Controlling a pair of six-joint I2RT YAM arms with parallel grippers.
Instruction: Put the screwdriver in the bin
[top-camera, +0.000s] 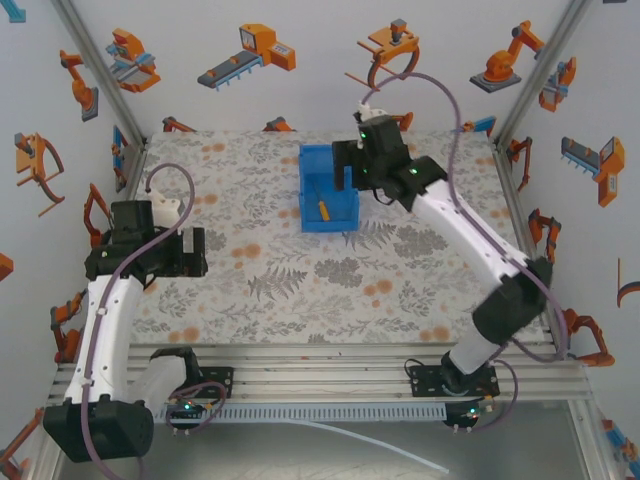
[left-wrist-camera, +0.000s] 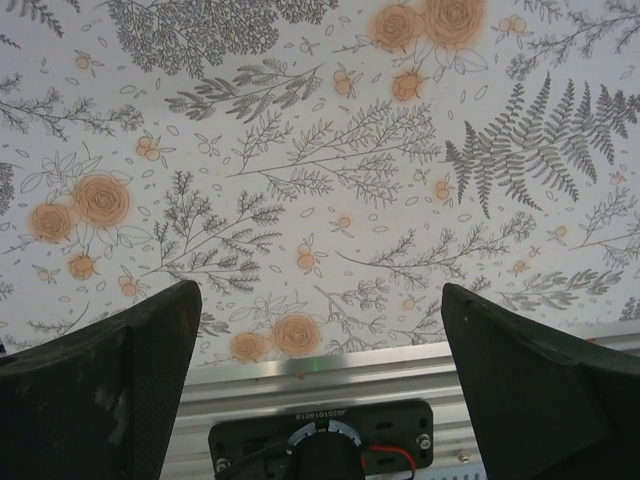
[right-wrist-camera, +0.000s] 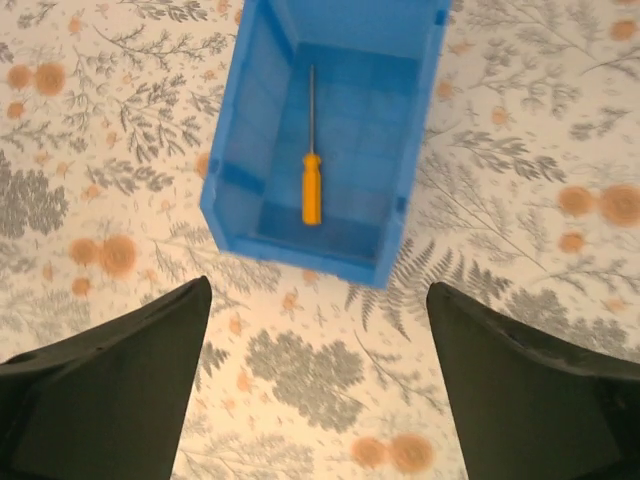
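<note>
The small orange-handled, slim-shafted screwdriver (right-wrist-camera: 312, 185) is seen lying inside the bright blue rectangular plastic bin (right-wrist-camera: 245, 120), shaft towards 12 o'clock. The right gripper (right-wrist-camera: 318, 292), released and empty above it, is best lifted straight clear so the bin is not nudged.

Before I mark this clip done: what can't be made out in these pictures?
Top external: tip of the screwdriver, too small inside the bin.
Top external: the bin's right wall, partly hidden by the right gripper.
Right wrist: the bin's far end, cut off by the top edge.
</note>
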